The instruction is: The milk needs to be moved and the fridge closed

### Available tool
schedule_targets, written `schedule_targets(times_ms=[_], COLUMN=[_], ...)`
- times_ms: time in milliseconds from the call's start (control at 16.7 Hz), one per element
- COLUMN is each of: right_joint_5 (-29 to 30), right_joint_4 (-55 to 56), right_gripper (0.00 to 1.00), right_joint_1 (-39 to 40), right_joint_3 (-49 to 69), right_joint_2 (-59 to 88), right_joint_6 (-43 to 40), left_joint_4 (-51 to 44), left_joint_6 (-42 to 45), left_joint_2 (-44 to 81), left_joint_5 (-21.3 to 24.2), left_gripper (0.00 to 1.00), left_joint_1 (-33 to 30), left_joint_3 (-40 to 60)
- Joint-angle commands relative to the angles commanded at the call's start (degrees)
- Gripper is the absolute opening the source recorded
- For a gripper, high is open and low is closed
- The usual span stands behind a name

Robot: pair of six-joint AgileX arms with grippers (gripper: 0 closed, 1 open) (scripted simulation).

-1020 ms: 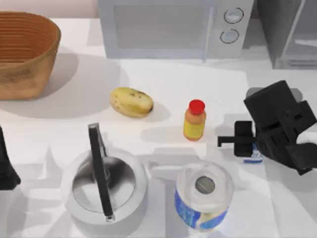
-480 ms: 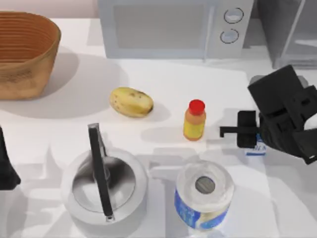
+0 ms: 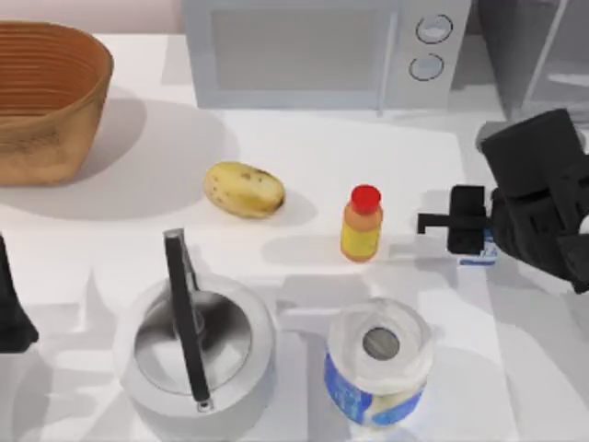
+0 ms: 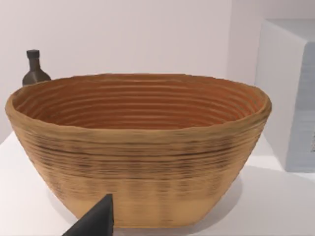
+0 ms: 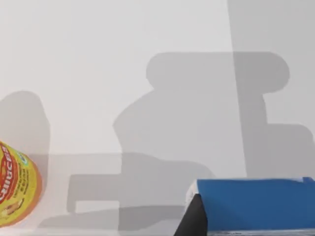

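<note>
The right gripper point(image 3: 474, 235) is at the right side of the surface point(image 3: 368, 166), clamped on the milk point(image 3: 480, 250); a white edge with blue lettering peeks out beneath the black fingers in the top view. In the right wrist view the carton's blue top point(image 5: 253, 202) sits right against a dark fingertip point(image 5: 194, 219), with its shadow and the arm's cast on the white surface beneath. Whether the carton touches the surface or is lifted clear of it I cannot tell.

Just left of the gripper stands the yellow bottle with a red cap point(image 3: 362, 224), upright and apart from the milk. Nearer than both, the blue-and-white paper roll point(image 3: 378, 362) stands on end. Farther left lies a potato point(image 3: 243, 189), and near it, toward the front, a round metal kettle with a black handle point(image 3: 195, 343).

Along the far edge, the light grey microwave point(image 3: 322, 51) with two round knobs sits at centre. To its right, in the far right corner, is the fridge point(image 3: 538, 60), its pale framed door swung open.

The left gripper point(image 3: 11, 308) is parked at the left edge, near the front; whether its fingers are open I cannot tell. The woven basket point(image 4: 138, 147) sits in the far left corner, and the left wrist view looks straight at it, with a small dark bottle point(image 4: 34, 69) behind its rim.
</note>
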Motion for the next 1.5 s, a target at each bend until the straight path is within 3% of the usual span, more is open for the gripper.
schedule_targets(times_ms=[840, 1080, 1500], right_joint_5=[-14.6, -17.6, -17.7], right_joint_4=[64.9, 72.8, 72.4], right_gripper=[0.00, 0.00, 0.00], right_joint_1=[-25.6, -29.3, -29.4], right_joint_3=[-18.8, -22.7, -22.1], right_joint_2=[-1.0, -1.5, -0.7], right_joint_6=[-22.3, -25.9, -26.0], left_joint_4=[0.0, 0.0, 0.0], left_joint_6=[0.0, 0.0, 0.0], left_joint_2=[0.0, 0.0, 0.0], left_joint_5=[0.0, 0.0, 0.0], left_gripper=[1.00, 1.00, 1.00], left_joint_1=[0.0, 0.0, 0.0], left_joint_3=[0.0, 0.0, 0.0])
